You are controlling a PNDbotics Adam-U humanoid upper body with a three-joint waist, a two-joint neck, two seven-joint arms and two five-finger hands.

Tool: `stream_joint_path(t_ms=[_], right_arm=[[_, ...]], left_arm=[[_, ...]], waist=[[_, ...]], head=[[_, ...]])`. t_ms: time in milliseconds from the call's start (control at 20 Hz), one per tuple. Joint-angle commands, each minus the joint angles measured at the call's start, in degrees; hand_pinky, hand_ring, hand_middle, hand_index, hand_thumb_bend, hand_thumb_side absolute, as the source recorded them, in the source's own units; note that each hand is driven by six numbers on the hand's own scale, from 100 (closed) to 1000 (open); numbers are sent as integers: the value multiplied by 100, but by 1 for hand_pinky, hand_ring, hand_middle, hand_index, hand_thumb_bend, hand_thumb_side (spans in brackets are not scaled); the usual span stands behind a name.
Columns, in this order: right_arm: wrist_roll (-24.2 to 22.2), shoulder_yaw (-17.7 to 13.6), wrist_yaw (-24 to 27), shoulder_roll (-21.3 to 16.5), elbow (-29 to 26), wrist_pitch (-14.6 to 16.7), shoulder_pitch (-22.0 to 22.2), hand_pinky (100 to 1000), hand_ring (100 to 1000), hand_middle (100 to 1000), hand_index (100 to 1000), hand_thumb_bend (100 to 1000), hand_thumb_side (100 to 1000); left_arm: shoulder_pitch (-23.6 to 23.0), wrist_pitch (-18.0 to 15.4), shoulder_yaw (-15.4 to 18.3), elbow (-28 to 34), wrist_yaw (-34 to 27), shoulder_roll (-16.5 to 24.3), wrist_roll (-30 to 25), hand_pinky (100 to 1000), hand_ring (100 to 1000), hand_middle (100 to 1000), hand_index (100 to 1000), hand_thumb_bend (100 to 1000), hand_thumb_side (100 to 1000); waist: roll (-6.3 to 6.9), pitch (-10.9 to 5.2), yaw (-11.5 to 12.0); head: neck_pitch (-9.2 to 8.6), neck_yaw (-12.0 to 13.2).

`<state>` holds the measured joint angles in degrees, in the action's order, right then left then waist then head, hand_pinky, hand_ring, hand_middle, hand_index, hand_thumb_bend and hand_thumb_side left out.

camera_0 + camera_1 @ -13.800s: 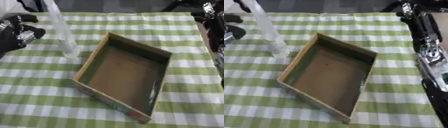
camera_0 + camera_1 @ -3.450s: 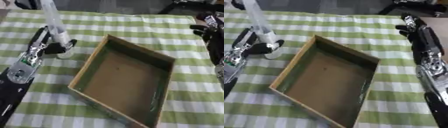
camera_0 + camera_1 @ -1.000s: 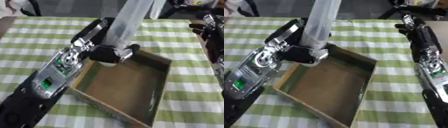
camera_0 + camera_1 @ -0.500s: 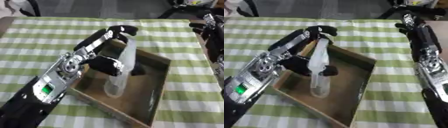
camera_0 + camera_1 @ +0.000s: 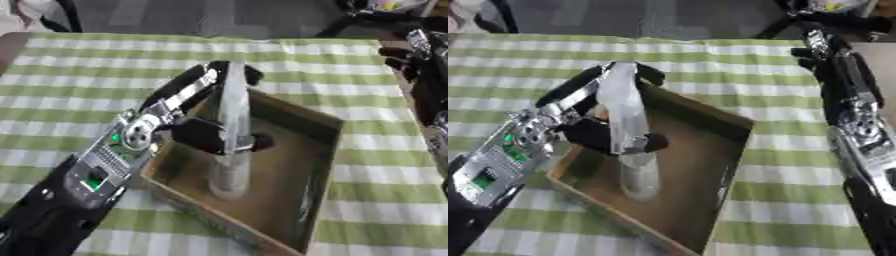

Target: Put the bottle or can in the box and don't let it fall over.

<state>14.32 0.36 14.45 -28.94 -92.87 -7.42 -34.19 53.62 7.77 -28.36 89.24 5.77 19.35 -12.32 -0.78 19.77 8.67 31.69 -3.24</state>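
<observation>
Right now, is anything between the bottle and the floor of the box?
Nothing visible. The clear bottle stands upright with its base already on the floor of the cardboard box, and the left hand has its fingers open around it.

I see even, soft light over the checked cloth [image 5: 79, 75], with no hard shadows. Inside the box [image 5: 328, 130] its far wall is dark. The clear bottle [image 5: 233, 115] in it shows pale glare and smeared edges. Both views are blurry throughout.
</observation>
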Motion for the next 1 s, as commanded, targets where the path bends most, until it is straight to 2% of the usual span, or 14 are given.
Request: stream_joint_path(t_ms=[50, 350, 750, 1000], right_arm=[[28, -79, 45, -179, -55, 13, -23, 900, 805, 896, 870, 100, 770], [55, -113, 46, -202, -63, 29, 11, 900, 805, 896, 870, 100, 765], [77, -148, 46, -240, -79, 42, 39, 900, 805, 895, 870, 100, 760], [92, -167, 50, -253, -85, 51, 58, 900, 805, 895, 870, 100, 756]], left_arm=[[-22, 58, 183, 194, -137, 282, 132, 1000, 705, 746, 841, 639, 376], [-467, 220, 508, 540, -410, 744, 377, 1000, 701, 754, 833, 624, 360], [-1192, 404, 1399, 1215, -906, 1287, 1228, 1000, 684, 745, 822, 584, 352], [-1666, 324, 1927, 1349, -1203, 1556, 1793, 1000, 670, 741, 818, 544, 356]], waist=[[2, -184, 15], [-8, -228, 69], [-21, -269, 136], [-29, -308, 172]], head=[[-3, -37], [41, -65], [72, -136], [98, -188]])
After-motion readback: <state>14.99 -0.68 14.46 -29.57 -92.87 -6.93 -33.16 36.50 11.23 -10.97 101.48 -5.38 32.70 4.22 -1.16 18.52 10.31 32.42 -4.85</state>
